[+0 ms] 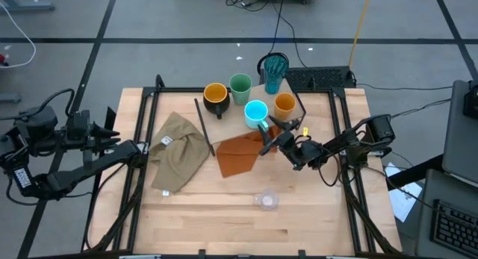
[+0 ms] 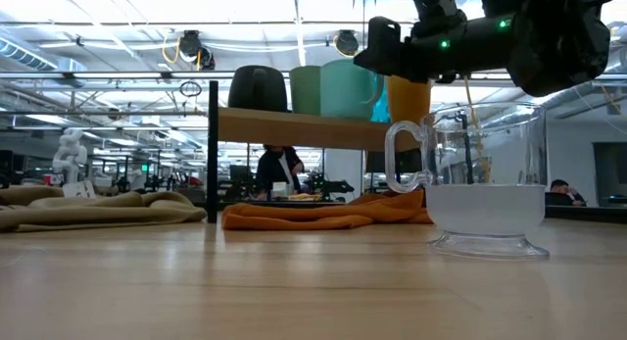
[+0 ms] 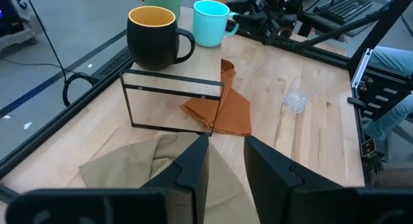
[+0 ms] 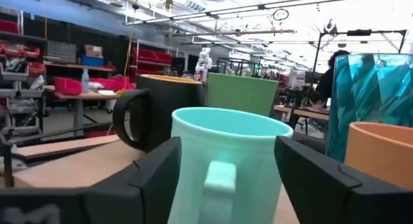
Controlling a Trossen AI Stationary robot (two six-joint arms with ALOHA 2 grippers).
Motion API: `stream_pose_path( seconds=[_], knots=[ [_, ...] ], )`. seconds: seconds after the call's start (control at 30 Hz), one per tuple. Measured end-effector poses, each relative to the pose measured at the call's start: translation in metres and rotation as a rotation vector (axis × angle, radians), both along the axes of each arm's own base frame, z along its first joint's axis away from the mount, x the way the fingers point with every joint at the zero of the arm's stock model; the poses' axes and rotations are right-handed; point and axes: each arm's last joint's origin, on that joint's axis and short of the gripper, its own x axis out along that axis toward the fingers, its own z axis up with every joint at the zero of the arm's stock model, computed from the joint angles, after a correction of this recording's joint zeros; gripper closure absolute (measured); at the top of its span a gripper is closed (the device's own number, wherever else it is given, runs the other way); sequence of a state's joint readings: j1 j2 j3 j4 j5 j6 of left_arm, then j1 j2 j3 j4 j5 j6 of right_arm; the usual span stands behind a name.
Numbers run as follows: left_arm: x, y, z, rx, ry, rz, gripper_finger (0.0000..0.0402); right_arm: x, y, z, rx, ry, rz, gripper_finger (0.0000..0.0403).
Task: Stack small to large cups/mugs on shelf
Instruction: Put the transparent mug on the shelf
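Observation:
The plywood shelf (image 2: 304,129) stands at the table's far middle. On it stand, on their bases, the black mug (image 1: 215,96), the green cup (image 1: 240,86), the orange cup (image 1: 284,104) and the blue mug (image 1: 256,112). The teal tumbler (image 1: 275,71) stands at the shelf's far right. The clear glass (image 1: 267,200) stands on the tabletop toward the near edge. My right gripper (image 4: 227,146) is open and level, one finger on either side of the blue mug's handle (image 4: 219,179), with a gap on each side. My left gripper (image 3: 226,159) waits only slightly open above the olive cloth (image 3: 161,166).
An orange-brown cloth (image 1: 240,154) lies under and in front of the shelf. The olive cloth (image 1: 178,153) is spread to the shelf's left. A black frame (image 1: 345,139) borders the table. Bare wood lies along the near edge around the glass.

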State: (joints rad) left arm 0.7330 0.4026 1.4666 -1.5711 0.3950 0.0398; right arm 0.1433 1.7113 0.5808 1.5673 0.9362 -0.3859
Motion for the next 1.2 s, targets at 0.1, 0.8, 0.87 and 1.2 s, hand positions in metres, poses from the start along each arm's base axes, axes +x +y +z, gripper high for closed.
stream_pose_path(
  seconds=[0.1, 0.8, 0.87, 1.2],
  knots=[
    [0.0, 0.0, 0.0, -0.001, 0.0, 0.0, 0.0304, -0.002, 0.0, 0.008, -0.018, -0.013, 0.01, 0.0157],
    [0.0, 0.0, 0.0, -0.034, -0.011, 0.018, 0.0304, -0.081, 0.049, 0.108, -0.107, -0.043, 0.311, 0.0156],
    [0.0, 0.0, 0.0, -0.035, -0.011, 0.019, 0.0304, -0.092, 0.055, 0.114, -0.074, -0.065, 0.37, 0.0156],
    [0.0, 0.0, 0.0, -0.042, -0.012, 0.024, 0.0304, -0.122, 0.081, 0.116, -0.001, -0.026, 0.597, 0.0156]
  ],
)
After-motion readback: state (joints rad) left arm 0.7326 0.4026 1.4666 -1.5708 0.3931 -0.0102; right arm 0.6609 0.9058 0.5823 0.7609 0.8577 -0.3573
